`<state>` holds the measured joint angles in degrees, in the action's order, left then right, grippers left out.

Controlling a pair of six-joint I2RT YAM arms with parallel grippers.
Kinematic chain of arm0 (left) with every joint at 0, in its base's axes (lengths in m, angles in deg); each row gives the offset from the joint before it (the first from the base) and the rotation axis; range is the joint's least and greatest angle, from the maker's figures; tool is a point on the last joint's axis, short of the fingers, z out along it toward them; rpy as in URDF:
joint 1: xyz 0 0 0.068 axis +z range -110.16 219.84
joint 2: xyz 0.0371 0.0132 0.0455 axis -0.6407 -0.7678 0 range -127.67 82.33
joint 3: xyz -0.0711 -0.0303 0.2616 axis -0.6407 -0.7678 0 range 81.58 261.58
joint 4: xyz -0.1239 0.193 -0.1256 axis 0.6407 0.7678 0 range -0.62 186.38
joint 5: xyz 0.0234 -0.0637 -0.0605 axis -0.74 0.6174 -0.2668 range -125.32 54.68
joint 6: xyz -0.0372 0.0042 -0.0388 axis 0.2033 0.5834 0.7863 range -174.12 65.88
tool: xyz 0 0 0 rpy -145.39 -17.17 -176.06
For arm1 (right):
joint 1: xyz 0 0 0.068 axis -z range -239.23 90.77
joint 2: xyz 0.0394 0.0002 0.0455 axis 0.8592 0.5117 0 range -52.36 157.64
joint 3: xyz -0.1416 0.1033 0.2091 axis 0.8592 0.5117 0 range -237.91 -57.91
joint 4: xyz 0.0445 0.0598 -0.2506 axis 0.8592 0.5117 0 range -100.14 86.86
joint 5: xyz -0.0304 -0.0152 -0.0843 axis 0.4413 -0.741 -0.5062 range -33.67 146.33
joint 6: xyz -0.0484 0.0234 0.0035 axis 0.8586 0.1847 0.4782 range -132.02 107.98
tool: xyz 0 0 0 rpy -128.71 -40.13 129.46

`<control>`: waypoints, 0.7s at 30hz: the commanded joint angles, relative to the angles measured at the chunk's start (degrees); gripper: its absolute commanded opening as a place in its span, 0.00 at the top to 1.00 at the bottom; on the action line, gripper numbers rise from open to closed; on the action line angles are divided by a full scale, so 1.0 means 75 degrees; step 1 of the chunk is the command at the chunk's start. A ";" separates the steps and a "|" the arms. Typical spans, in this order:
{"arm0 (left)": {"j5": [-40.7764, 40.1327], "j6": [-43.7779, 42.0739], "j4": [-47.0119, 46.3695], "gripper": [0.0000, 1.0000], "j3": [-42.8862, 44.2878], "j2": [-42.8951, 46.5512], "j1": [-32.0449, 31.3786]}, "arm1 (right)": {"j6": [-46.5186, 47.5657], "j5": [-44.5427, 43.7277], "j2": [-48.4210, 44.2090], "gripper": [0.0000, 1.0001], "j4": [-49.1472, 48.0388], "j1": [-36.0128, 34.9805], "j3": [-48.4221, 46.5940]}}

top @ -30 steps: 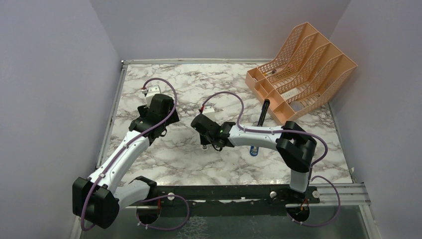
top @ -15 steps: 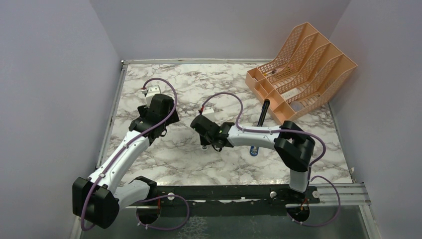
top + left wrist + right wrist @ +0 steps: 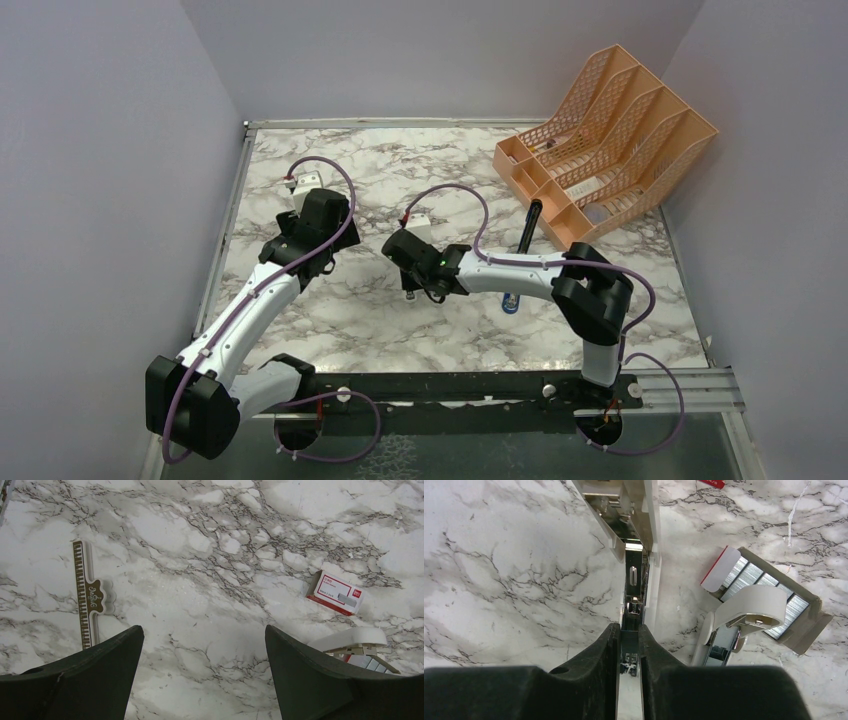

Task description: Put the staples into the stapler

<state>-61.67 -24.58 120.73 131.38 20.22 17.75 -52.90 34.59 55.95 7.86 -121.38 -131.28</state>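
Marble-patterned white surface [image 3: 340, 330] carries an orange plastic mesh file rack [image 3: 600, 140] at its far right corner, and the right end effector [image 3: 408, 290] points down near the middle. From the left wrist, the left end effector [image 3: 202, 630] hangs above the surface with its fingers spread wide, holding nothing; a small red-and-white cardboard box [image 3: 336, 592] lies beyond, to the right. From the right wrist, the right end effector is pinched on the narrow grey metallic strip of joined staples [image 3: 629, 652]. The strip's tip is at the silver channel of the slim white stapler [image 3: 651, 530], which lies hinged open just ahead.
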 commanded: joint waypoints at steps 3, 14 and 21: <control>0.0091 0.0028 -0.0079 0.09 -0.0077 0.0144 0.0065 | -0.0250 -0.0312 -0.0176 0.79 0.0099 -0.0007 -0.0311; 0.0091 0.0034 -0.0079 0.09 -0.0089 0.0145 0.0074 | -0.0255 -0.0305 -0.0046 0.79 0.0130 -0.0010 -0.0320; 0.0091 0.0034 -0.0079 0.09 -0.0089 0.0139 0.0075 | -0.0317 -0.0343 0.0132 0.79 0.0254 -0.0010 -0.0332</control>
<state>-61.67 -24.58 120.73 131.36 20.24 17.78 -54.11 34.29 55.97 8.04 -121.38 -132.11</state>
